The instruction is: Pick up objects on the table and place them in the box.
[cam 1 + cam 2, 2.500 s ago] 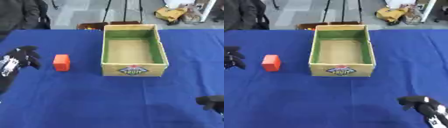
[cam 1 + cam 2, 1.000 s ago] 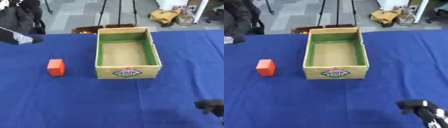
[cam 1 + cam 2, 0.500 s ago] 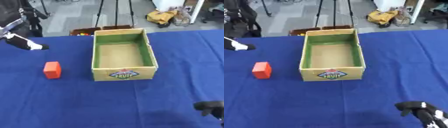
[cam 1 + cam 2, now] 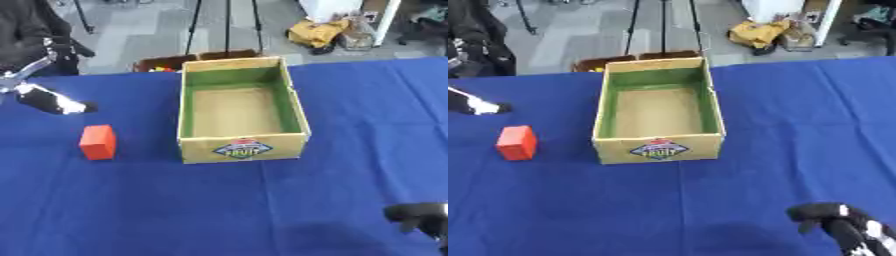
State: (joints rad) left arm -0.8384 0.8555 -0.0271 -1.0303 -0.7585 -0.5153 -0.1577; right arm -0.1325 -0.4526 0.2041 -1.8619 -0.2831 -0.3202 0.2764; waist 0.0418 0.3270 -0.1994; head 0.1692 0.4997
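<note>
Blue cloth covers the bench (image 4: 219, 210); behind its far edge lies grey floor with tripod legs (image 4: 226, 25) and a yellow bag (image 4: 317, 32). Toward the middle of the far edge stands an open cardboard box (image 4: 241, 148) with green inner walls, nothing in it; an orange block (image 4: 97, 142) lies apart from it on the bench, toward the left edge. Above the far left edge hangs the left robot hand (image 4: 48, 100), blurred, so I cannot tell its fingers; the right robot hand (image 4: 833, 222) sits curled at the near right corner, holding nothing.

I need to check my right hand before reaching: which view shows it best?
The right eye view: the right hand shows at the lower right, fingers curled and holding nothing, with some forearm. The left eye view catches only its dark tip at the corner.
</note>
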